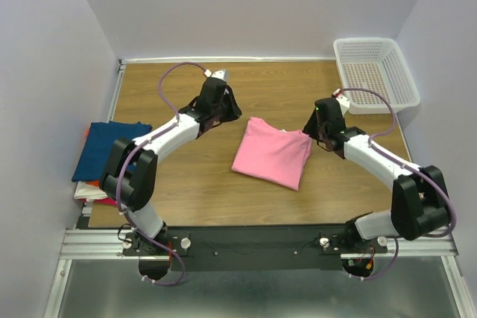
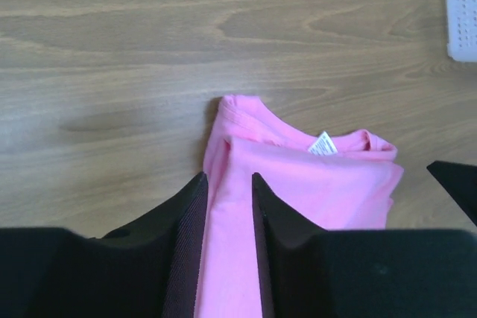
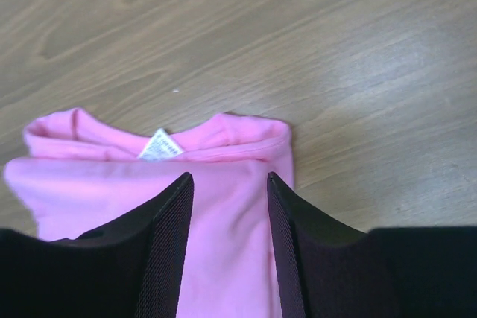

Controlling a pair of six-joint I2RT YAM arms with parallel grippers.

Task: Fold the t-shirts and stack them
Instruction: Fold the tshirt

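Now pink t-shirt point(image 1: 272, 154) lies folded mid table point(image 1: 186, 191), collar far. Left fingers point(image 2: 186, 243) part-open, right fingers point(image 3: 168, 243) wider, both empty beside its far corners. Blue stack point(image 1: 108, 150) sits left; left arm nearer.

I see both arms reaching forward with elbows out and wrists angled in toward each other, the left gripper point(image 2: 227, 184) tipped down with jaws slightly parted, the right gripper point(image 3: 227, 180) also down, jaws apart (a wider gap there).
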